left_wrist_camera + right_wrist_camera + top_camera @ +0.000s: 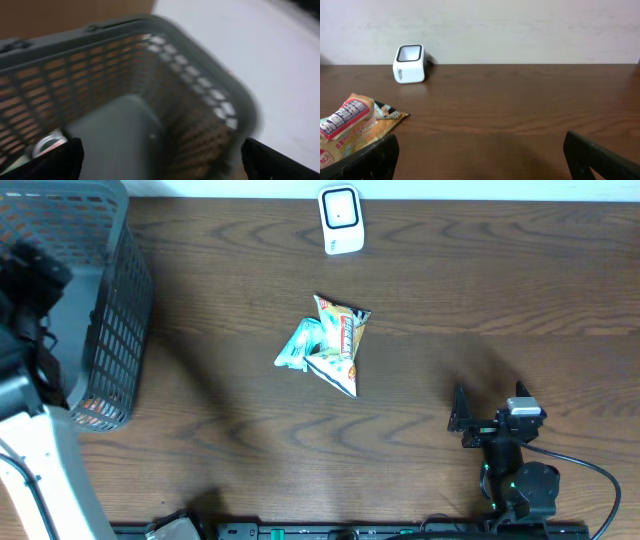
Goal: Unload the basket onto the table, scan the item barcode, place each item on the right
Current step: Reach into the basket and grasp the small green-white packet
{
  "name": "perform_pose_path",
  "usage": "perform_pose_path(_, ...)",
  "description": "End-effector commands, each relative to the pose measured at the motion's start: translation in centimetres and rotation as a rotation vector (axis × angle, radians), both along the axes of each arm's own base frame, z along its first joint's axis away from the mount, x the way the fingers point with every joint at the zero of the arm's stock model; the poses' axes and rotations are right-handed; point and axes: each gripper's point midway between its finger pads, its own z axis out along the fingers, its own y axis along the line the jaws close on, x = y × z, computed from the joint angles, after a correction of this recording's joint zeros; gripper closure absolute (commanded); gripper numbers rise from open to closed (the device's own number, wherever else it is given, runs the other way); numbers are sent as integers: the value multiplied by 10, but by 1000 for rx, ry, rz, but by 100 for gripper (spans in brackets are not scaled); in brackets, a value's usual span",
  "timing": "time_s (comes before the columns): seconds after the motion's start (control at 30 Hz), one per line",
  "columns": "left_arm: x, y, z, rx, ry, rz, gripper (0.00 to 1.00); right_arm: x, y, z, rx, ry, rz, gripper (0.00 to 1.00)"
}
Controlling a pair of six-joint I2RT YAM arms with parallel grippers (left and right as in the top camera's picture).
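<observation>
Plainly nearer was our right gripper, fingers spread wide and empty, with the snack packets lying mid-table ahead and to its left, short of the scanner, while our left gripper hung equally wide over the basket

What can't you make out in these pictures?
Grey plastic mesh basket: the left wrist view is blurred, so its contents are unreadable.
Crinkled snack packets: barcodes too small overhead; cut off by the left edge in the right wrist view.
White box-shaped scanner: window detail too small overhead.
</observation>
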Motion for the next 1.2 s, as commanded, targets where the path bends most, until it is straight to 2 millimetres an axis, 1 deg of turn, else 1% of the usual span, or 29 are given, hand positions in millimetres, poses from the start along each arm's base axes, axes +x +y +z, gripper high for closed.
perform_pose_path(0.0,-5,34,-32,-34,94,86,2,0,3,-1,-11,2,14,1)
perform_pose_path(0.07,-12,48,-52,-56,163,137,2,0,3,-1,-11,2,14,1)
perform_pose_path(0.13,-25,63,-76,-71,259,212,2,0,3,-1,-11,2,14,1)
perform_pose_path(0.2,-35,75,-99,-85,349,269,2,0,3,-1,-11,2,14,1)
perform_pose_path(0.27,-38,82,-114,-97,399,293,2,0,3,-1,-11,2,14,1)
perform_pose_path(0.33,-37,87,-132,-122,442,297,2,0,3,-1,-11,2,14,1)
perform_pose_path(0.53,-35,91,-181,-183,569,294,2,0,3,-1,-11,2,14,1)
perform_pose_path(0.7,-47,95,-221,-208,720,326,2,0,3,-1,-11,2,14,1)
perform_pose_path(0.8,-49,94,-244,-239,784,320,2,0,3,-1,-11,2,14,1)
perform_pose_path(0.93,-53,91,-269,-275,853,311,2,0,3,-1,-11,2,14,1)
perform_pose_path(1.17,-64,90,-300,-343,918,347,2,0,3,-1,-11,2,14,1)
